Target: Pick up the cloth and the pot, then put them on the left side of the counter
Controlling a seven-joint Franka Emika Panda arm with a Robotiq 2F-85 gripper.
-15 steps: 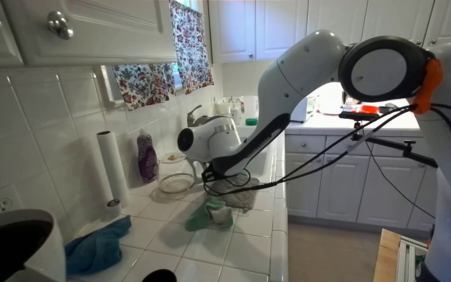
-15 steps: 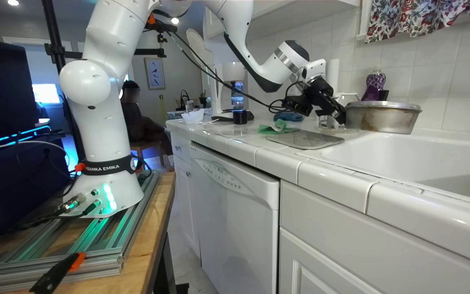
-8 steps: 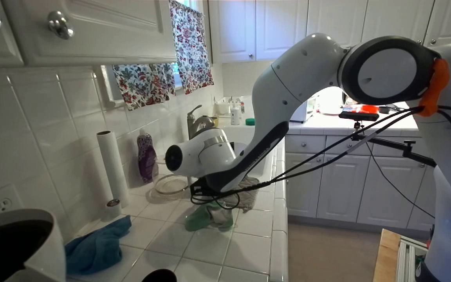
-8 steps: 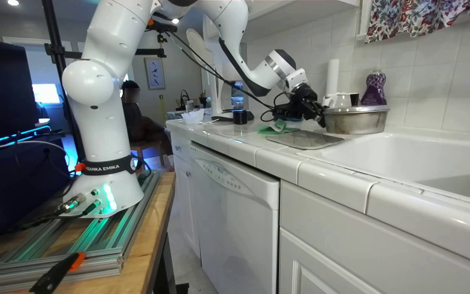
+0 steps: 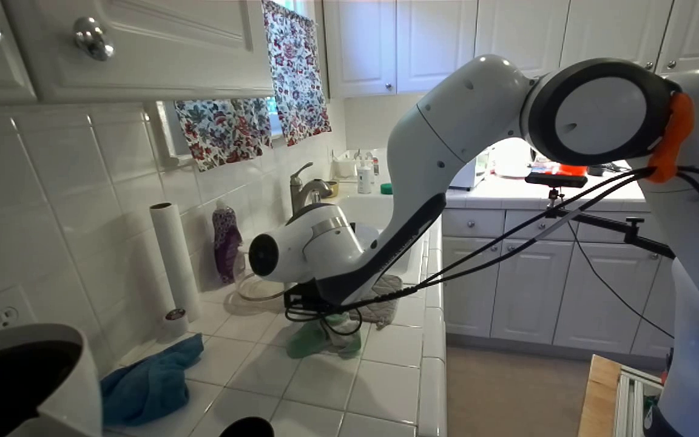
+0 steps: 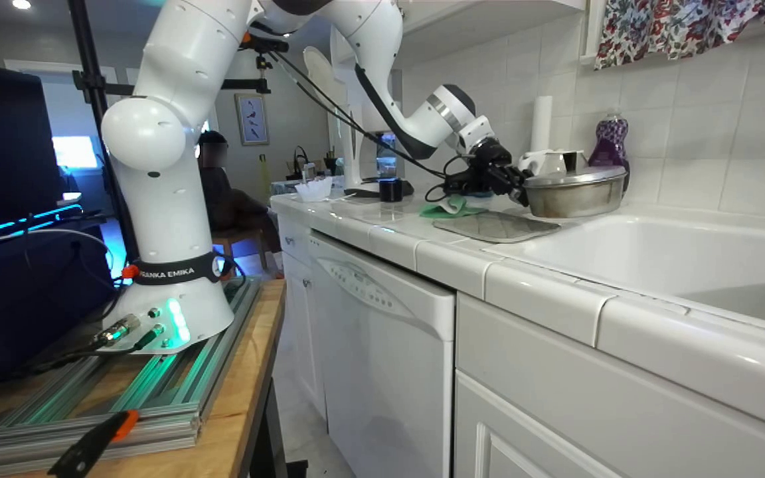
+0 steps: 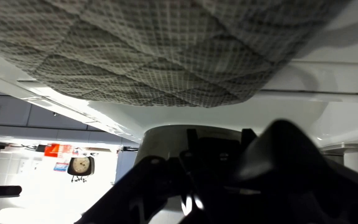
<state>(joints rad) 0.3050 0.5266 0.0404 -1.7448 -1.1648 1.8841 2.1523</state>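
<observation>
A black gripper (image 6: 520,191) is holding a slightly tilted silvery pot (image 6: 575,200) by its edge, right of center in an exterior view, while a crumpled green cloth (image 6: 447,210) is lying on the white-tiled counter (image 6: 452,267) near the middle of the frame

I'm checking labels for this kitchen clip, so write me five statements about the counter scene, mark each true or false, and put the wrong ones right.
1. The end effector holds the pot at its side. True.
2. The green-and-grey cloth lies inside the white sink. False: the green-and-grey cloth lies on the tiled counter.
3. A quilted grey mat lies on the tiled counter beside the white sink. True.
4. The white paper-towel roll lies on its side. False: the white paper-towel roll stands upright.
5. The teal-blue cloth lies apart from the green-and-grey cloth. True.
</observation>
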